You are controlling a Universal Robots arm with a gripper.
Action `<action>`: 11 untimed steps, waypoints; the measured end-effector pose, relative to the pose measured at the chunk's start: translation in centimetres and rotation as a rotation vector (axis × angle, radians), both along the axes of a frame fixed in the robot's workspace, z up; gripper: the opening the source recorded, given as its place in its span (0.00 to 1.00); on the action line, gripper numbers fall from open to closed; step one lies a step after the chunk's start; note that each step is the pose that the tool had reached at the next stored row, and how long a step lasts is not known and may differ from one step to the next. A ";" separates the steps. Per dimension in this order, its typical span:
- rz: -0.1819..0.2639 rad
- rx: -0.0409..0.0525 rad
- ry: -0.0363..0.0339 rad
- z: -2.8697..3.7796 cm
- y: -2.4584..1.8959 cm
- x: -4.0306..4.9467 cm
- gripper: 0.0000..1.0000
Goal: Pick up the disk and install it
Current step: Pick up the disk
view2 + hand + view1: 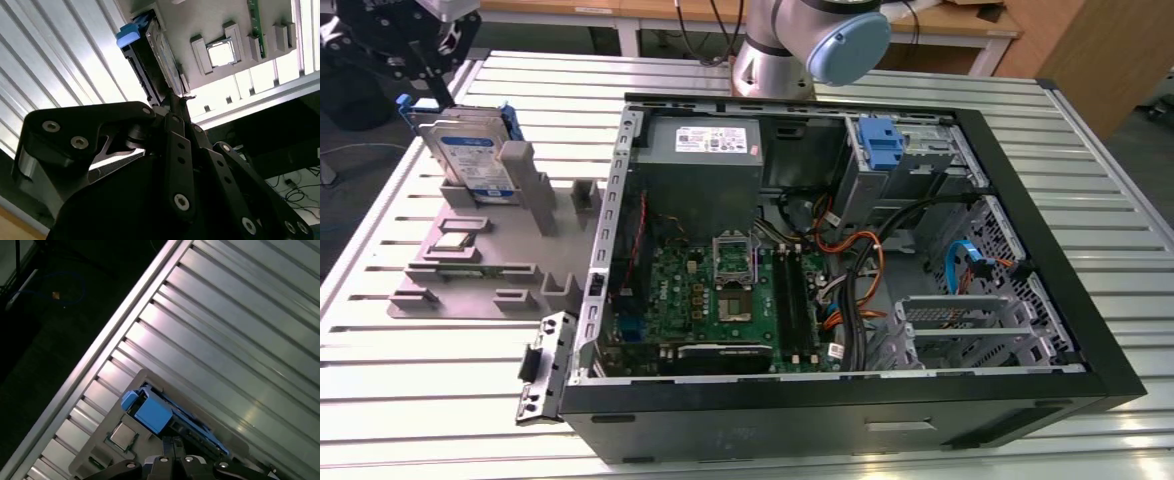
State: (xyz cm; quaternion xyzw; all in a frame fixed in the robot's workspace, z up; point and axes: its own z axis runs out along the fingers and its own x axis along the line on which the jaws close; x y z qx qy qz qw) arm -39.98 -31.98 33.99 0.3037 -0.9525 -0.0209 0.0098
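Past the open computer case [827,412], far left: the disk [464,150] upright on edge in a grey holder [507,246], gripper [432,92] right at its top edge. Cannot tell whether clamped or parted. Likely handles stiff, fairly heavy, shock-sensitive; best taken by the blue frame [152,412].

The disk [462,150] has a silver metal face, slightly glossy, with a paper label and a blue plastic frame. The table [440,400] is ribbed bare metal with a bright sheen. The grey holder [454,295] looks matt plastic. The gripper [174,100] has matt black links with shiny screws.
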 end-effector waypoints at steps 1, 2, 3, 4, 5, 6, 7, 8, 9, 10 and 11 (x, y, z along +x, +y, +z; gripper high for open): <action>0.017 0.0000 0.0000 0.00 0.00 0.00 0.11; 0.033 0.0000 0.0000 0.00 0.00 0.00 0.11; 0.049 0.0000 0.0000 0.00 0.00 0.00 0.11; 0.066 0.0000 0.0000 0.00 0.00 0.00 0.11; 0.084 0.0000 0.0000 0.00 0.00 0.00 0.11; 0.100 0.0000 0.0000 0.00 0.00 0.00 0.11; 0.117 0.0000 0.0001 0.00 0.00 0.00 0.11; 0.133 0.0000 0.0001 0.00 0.00 0.00 0.11; 0.150 -0.0001 0.0001 0.00 0.00 0.00 0.11; 0.166 -0.0001 0.0001 0.00 0.00 0.00 0.11; 0.184 0.0000 0.0000 0.00 0.00 0.00 0.11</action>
